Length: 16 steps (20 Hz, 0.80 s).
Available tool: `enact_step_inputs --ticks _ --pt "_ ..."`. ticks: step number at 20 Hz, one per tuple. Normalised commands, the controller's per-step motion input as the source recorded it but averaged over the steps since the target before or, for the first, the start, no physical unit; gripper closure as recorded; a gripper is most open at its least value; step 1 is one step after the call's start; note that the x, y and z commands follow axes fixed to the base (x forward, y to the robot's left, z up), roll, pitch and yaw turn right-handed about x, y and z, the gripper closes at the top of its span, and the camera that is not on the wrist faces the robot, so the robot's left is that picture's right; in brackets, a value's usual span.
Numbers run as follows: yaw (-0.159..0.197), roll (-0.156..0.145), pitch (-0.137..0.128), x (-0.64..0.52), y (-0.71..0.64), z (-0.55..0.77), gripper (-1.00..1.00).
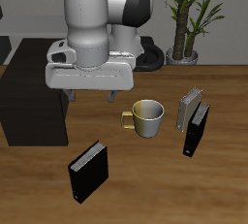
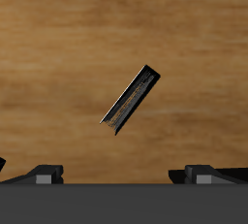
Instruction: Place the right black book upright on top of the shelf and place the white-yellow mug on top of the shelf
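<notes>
The right black book (image 1: 88,173) stands upright on the wooden table near its front edge. The wrist view shows it from above as a thin black slab with a pale page edge (image 2: 131,99). The white-yellow mug (image 1: 147,118) stands upright mid-table, its yellow handle towards the shelf. The shelf (image 1: 34,92) is a large black cabinet at the table's side. My gripper (image 1: 94,94) hangs open and empty well above the table, between shelf and mug and farther back than the book. Its fingertips (image 2: 44,175) stand wide apart.
A narrower black book (image 1: 197,131) and a grey-beige book (image 1: 190,105) stand on the mug's far side from the shelf. A potted plant (image 1: 189,15) stands behind the table. The wooden table (image 1: 145,184) runs to the front edge.
</notes>
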Motion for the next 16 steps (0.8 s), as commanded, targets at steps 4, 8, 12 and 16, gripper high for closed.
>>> enact_step_inputs --ticks 4,8,12,16 --pt "-0.042 -0.023 -0.004 0.36 -0.04 -0.32 -1.00" --pt "-0.099 0.003 -0.003 0.27 -0.11 -0.31 -1.00" --pt "-0.037 0.012 -0.021 0.15 -0.06 -0.28 -1.00" --pt "-0.080 0.031 0.007 0.16 -0.06 -0.51 -1.00"
